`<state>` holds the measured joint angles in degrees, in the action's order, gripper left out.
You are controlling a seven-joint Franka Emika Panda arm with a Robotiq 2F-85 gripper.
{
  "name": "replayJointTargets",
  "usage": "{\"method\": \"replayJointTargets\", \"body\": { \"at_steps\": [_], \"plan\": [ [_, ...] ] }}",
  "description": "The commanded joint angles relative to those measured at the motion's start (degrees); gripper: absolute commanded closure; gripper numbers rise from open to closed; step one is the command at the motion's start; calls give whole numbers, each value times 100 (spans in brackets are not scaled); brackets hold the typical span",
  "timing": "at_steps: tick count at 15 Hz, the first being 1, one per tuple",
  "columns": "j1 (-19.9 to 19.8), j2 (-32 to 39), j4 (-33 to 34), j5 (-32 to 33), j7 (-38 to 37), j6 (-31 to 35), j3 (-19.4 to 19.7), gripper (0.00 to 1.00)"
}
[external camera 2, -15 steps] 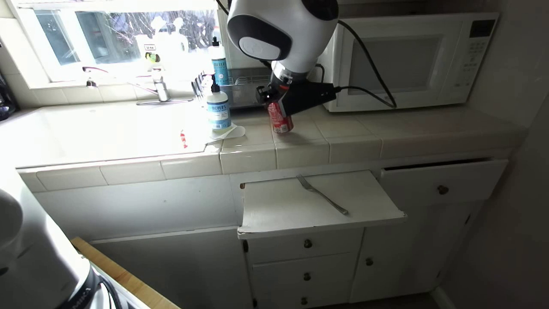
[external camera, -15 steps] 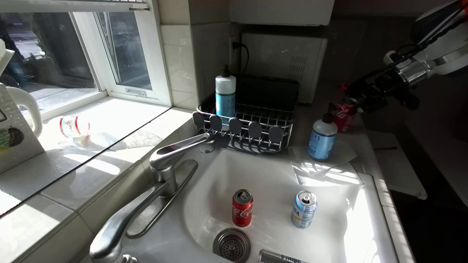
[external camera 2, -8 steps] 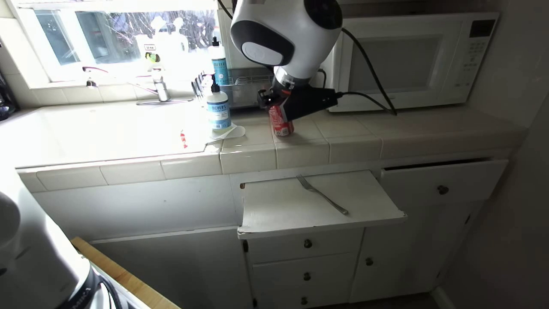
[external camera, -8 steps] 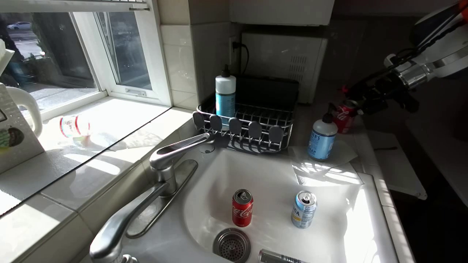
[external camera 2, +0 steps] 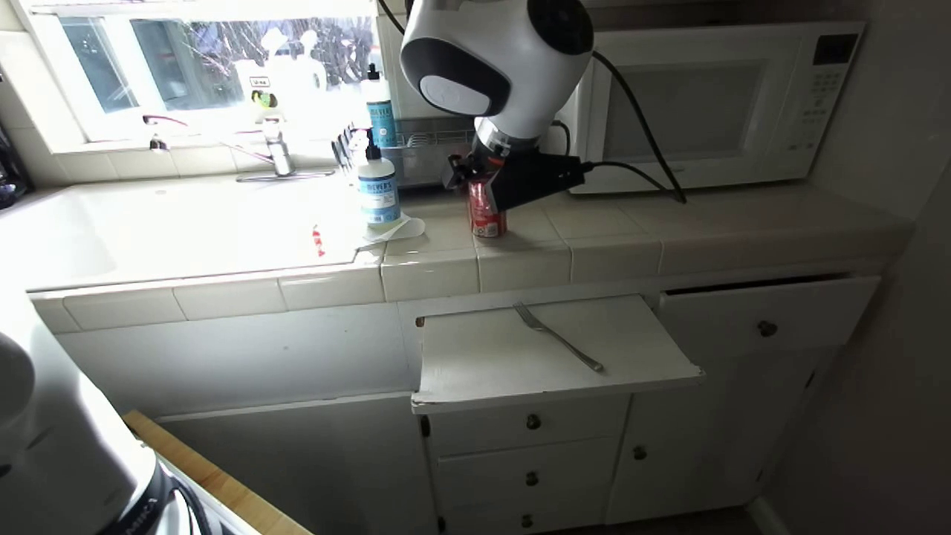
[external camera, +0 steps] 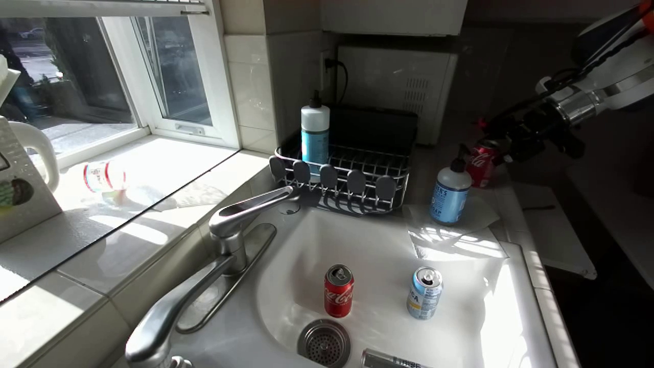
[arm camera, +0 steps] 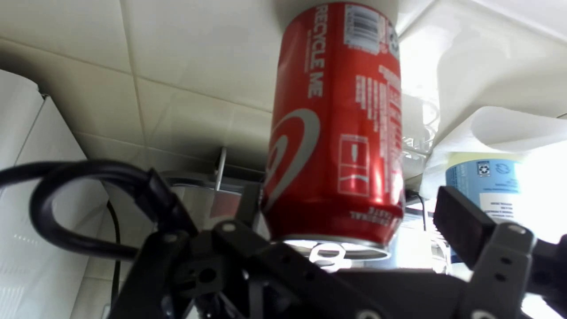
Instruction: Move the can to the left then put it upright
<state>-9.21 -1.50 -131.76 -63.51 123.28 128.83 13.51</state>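
in an exterior view, the upper left of the frame is filled by a bright window [external camera 2: 215, 59], and a white microwave [external camera 2: 691, 111] is set at the upper right on a pale tiled worktop [external camera 2: 631, 212]. beneath, at lower centre, a white board [external camera 2: 475, 357] is pulled out above a stack of drawers [external camera 2: 498, 475]. the right edge is occupied by a shadowed wall [external camera 2: 910, 119]. in an exterior view, the windowsill [external camera: 163, 163] at the left is flooded by sunlight, while the far right is sunk in darkness.
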Motion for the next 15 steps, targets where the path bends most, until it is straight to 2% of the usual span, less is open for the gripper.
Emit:
{"method": "replayJointTargets", "body": {
  "at_steps": [1,3,5,8,9,11,13,14,15],
  "plan": [
    [-41,-115,15,229,-102,112,-124,0],
    [-10,-263,2,589,-413,302,-195,0],
    [24,-472,-53,1215,-967,854,-310,0],
    [-34,-767,-128,2570,-2155,1500,-490,0],
    [-292,-815,-206,3025,-2601,1531,-764,0],
    [-662,-1036,-206,3970,-3536,1139,-1055,0],
    [-902,-1362,-137,4841,-4470,297,-1158,0],
    [-909,-1532,-72,5176,-4923,-162,-1161,0],
    [-579,-1696,-17,5466,-5377,-555,-774,0]
  ]
}}
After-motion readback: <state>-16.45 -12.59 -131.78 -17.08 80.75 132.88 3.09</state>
